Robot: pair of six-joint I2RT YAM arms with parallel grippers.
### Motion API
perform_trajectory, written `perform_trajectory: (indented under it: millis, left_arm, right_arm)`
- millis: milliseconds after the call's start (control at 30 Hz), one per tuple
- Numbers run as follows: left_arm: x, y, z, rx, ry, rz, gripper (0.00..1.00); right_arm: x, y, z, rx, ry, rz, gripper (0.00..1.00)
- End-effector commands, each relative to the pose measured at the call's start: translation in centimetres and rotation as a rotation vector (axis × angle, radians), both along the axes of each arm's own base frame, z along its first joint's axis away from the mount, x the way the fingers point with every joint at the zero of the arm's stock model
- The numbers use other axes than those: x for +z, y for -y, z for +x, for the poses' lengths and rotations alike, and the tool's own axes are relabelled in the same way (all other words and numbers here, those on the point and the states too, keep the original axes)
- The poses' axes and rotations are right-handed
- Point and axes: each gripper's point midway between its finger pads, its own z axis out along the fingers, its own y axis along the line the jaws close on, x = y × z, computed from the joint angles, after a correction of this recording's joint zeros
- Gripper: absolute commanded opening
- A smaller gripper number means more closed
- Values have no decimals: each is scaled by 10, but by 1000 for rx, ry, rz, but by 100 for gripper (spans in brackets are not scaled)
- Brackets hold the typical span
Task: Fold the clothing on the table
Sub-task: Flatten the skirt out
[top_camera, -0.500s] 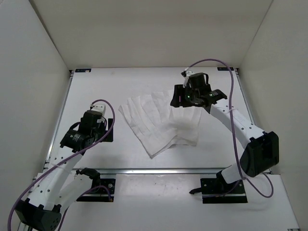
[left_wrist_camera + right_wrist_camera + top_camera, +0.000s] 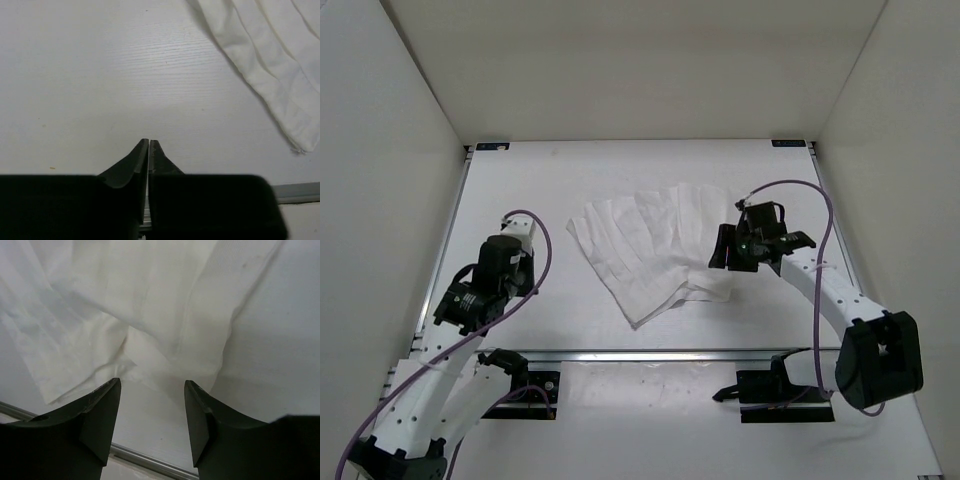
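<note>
The right claw (image 2: 723, 252) has moved from upper centre down to the clothing's (image 2: 640, 250) right edge. The left claw (image 2: 149, 144) has drawn back slightly toward lower left.

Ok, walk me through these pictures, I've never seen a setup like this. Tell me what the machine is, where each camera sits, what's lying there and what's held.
These are two robot arms bolted at the near edge of a white table. The wide picture comes from a fixed camera above and behind them. The other two come from a camera on each wrist, looking past its own fingers. On the table lies white clothing, spread like a fan. The left gripper is shut over bare table, beside the clothing. The right gripper is open over the clothing's edge. Neither holds anything.
</note>
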Motion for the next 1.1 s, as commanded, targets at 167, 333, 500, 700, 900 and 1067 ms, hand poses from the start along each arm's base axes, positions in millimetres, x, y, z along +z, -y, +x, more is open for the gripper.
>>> perform_trajectory:
  millis: [167,333,500,700,900,1067]
  left_arm:
    - [7,64,11,-175,-113,-245,51]
    - [-41,151,-16,-296,-279,-530,73]
    - [-75,184,-29,-297,-321,-670,78]
    - [-96,201,-33,-260,-351,-687,72]
    - [-113,223,-38,-252,-411,-678,71]
    - [-127,234,-43,-257,-454,-649,67]
  right_arm:
    - [-24,23,-34,-101,-64,27,52]
    - [-32,26,-41,-105,-85,54,53]
    - [-39,18,-42,-85,-99,58,53]
    - [-56,16,-46,-84,-141,22,51]
    - [-61,11,-45,-72,-143,16,45]
    - [-64,9,-46,-65,-151,28,36]
